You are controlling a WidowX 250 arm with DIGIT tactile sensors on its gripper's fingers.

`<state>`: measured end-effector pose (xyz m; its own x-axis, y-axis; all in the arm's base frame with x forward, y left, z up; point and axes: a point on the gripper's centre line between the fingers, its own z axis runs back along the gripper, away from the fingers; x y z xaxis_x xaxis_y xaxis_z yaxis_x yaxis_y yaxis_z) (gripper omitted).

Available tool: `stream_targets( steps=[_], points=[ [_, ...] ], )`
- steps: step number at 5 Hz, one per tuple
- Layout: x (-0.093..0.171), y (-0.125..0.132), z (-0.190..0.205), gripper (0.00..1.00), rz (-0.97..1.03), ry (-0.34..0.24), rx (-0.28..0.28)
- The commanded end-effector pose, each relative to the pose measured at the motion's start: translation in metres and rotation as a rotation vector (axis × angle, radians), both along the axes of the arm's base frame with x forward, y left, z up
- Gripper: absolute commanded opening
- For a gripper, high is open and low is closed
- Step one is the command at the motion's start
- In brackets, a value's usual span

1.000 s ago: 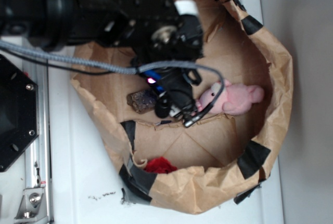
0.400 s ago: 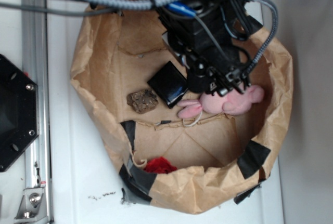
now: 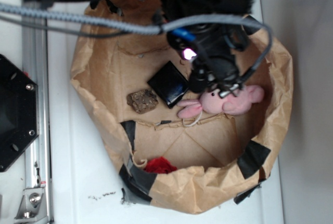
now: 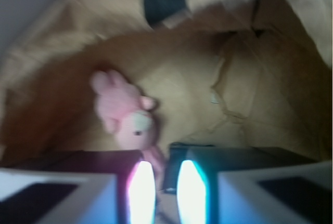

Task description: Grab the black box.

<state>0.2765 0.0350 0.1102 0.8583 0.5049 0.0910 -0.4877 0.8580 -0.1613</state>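
The black box (image 3: pixel 168 84) lies flat and glossy on the floor of the brown paper bag (image 3: pixel 104 73), tilted like a diamond. My gripper (image 3: pixel 217 84) hangs to the right of it, over the head of a pink plush toy (image 3: pixel 229 101), clear of the box. In the wrist view the two lit fingers stand close together with only a narrow gap, and the gripper (image 4: pixel 166 193) holds nothing. A dark edge that looks like the black box (image 4: pixel 174 168) shows just beside the right finger.
A rough brown block (image 3: pixel 142 100) sits just left of the box. A red object (image 3: pixel 160 166) lies behind a fold at the bag's lower rim. The bag's crumpled walls with black tape patches (image 3: pixel 252 157) ring everything. A black mount (image 3: pixel 15 112) stands at the left.
The arm swung from over the box and brown block to the right and up. The black box is now uncovered and the gripper is above the plush.
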Motion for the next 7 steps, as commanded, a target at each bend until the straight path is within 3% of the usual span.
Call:
stream_targets(
  steps=[1, 3, 7],
  points=[
    [-0.005, 0.031, -0.023, 1.0, -0.046, -0.024, 0.072],
    [-0.01, 0.029, -0.053, 1.0, -0.063, -0.012, 0.055],
    [-0.01, 0.029, -0.053, 1.0, -0.063, -0.012, 0.055]
  ],
)
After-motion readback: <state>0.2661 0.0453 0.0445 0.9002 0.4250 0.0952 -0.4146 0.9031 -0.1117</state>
